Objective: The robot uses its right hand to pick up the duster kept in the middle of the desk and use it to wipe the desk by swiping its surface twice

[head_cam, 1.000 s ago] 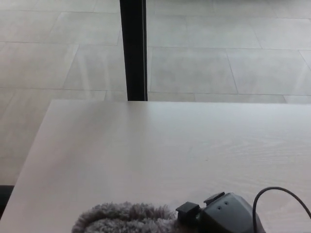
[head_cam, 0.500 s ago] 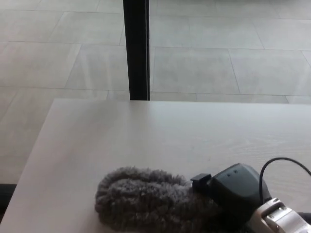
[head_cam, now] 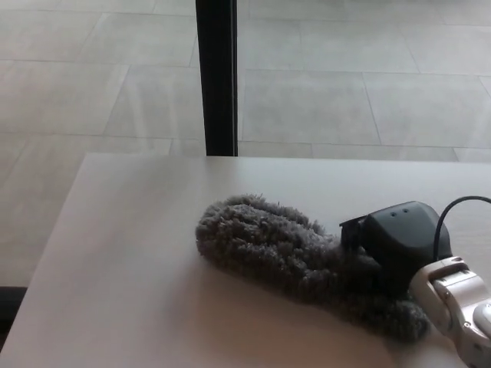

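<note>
From my station I am looking down at the floor [head_cam: 345, 84], pale grey tiles filling the whole upper part of the view, from nine o'clock round to three o'clock. A black upright post [head_cam: 217, 77] is standing at about twelve o'clock, running from the top edge down to the far edge of the tabletop [head_cam: 130, 261].

The tabletop, a light wood-grain surface, is taking up the lower half of my picture, its left edge slanting down toward seven o'clock.

The duster [head_cam: 291, 257] is lying on the tabletop just below the centre, a long grey fluffy head stretching from about the middle toward five o'clock. Its free end is pointing toward ten o'clock, and its other end is running under the right hand [head_cam: 399, 245].

The right hand is sitting at about four o'clock, gripping the duster's near end and moving it along. I am seeing only the black back of the hand; the fingers are hidden in the fluff and behind the shell, so I cannot tell how firmly it is clasping the duster.

The pale wrist [head_cam: 456, 295] is coming in from five o'clock, and a thin black cable [head_cam: 453, 211] is looping over it toward three o'clock.
</note>
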{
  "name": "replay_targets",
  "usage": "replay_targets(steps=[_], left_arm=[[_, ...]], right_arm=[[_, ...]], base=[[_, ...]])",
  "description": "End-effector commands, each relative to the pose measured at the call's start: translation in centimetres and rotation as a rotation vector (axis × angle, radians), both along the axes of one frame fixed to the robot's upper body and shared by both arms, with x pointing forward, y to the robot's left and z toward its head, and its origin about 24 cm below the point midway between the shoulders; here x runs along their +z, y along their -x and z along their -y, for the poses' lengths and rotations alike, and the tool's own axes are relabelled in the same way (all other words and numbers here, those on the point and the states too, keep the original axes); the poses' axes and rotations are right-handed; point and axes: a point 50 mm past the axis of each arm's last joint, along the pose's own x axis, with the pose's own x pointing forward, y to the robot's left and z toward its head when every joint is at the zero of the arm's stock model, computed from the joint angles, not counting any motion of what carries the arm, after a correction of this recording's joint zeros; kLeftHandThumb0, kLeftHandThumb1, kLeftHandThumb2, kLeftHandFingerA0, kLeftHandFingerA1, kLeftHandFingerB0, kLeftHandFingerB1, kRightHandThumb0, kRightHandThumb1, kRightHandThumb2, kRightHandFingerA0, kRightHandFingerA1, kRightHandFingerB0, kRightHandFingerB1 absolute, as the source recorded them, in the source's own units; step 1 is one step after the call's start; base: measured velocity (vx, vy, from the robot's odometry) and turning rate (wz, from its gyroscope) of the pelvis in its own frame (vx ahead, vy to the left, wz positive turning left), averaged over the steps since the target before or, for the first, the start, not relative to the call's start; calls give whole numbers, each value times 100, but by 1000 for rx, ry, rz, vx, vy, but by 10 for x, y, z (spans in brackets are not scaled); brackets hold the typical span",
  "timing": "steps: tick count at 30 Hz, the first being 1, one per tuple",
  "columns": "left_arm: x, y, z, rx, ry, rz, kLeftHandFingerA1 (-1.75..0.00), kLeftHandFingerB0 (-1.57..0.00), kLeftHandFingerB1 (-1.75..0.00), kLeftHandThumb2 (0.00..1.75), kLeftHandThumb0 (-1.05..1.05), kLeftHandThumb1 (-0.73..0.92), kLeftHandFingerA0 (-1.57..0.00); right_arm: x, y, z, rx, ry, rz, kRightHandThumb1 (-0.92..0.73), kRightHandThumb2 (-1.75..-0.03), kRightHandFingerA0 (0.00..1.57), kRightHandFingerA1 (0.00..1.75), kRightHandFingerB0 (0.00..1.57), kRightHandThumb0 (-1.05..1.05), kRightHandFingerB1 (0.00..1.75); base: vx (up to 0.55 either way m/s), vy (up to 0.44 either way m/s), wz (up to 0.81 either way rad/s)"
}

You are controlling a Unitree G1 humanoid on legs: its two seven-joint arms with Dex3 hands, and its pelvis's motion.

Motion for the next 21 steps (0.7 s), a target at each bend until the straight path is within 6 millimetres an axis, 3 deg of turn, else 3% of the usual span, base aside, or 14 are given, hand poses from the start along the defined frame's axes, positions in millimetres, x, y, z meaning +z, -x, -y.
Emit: replay_targets(steps=[1,3,4,7,8,11,12,13,14,16,17,18,19,21], left_arm=[[1,3,-2,33,27,26,-56,-52,-46,58,-46,65,-41],[1,3,-2,34,26,27,-57,-52,-46,58,-47,64,-43],[2,3,-3,29,18,26,-58,-50,-45,59,-46,66,-43],[2,4,-3,19,-2,20,-59,-51,-44,60,-46,66,-48],[2,4,-3,22,2,25,-60,-53,-46,60,-45,66,-48],[2,6,-4,32,6,23,-62,-56,-47,59,-46,61,-52],[2,6,-4,34,8,25,-62,-57,-48,59,-47,62,-50],[2,7,-4,67,35,41,-67,-52,-63,89,-45,46,-47],[2,8,-4,54,29,36,-60,-55,-49,58,-41,61,-47],[1,8,-4,48,16,18,-58,-56,-47,58,-43,60,-48],[1,8,-4,52,12,17,-59,-56,-47,58,-43,61,-49],[1,8,-5,50,9,15,-60,-58,-47,59,-47,60,-51],[1,8,-5,50,9,15,-62,-57,-47,58,-46,58,-51],[1,8,-4,51,11,19,-62,-57,-47,58,-46,58,-51]], right_arm=[[-30,12,57,-173,118,-59,-68,-65,91,174,83,-28,115],[-32,12,64,-201,128,-72,-71,-65,88,173,74,-27,129],[-35,13,76,-247,141,-96,-69,-63,89,171,80,-28,108],[-37,19,103,-332,178,-104,-59,-62,96,159,89,-13,99],[-38,23,116,-376,221,-124,-54,-97,114,131,78,-35,99],[-41,33,139,-444,279,-122,-51,-95,113,132,78,-39,105],[-43,40,150,-471,285,-131,-68,-62,82,172,70,-31,104],[-44,43,157,-506,291,-169,-71,-63,81,170,70,-33,90],[-45,46,163,-538,295,-185,-72,-64,79,169,70,-35,83],[-46,55,178,-582,325,-205,-72,-62,81,172,73,-38,119],[-46,59,185,-616,336,-204,-53,-96,112,133,78,-45,109],[-47,61,187,-634,337,-206,-70,-61,80,173,71,-39,122],[-47,64,191,-657,325,-206,-52,-94,113,134,80,-43,111],[-47,66,193,-665,312,-190,-52,-94,113,134,80,-43,111]], base=[[0,0,0],[0,0,0],[0,0,0],[0,0,0],[0,0,0],[0,0,0],[0,0,0],[0,0,0],[0,0,0],[0,0,0],[0,0,0],[0,0,0],[0,0,0],[0,0,0]])
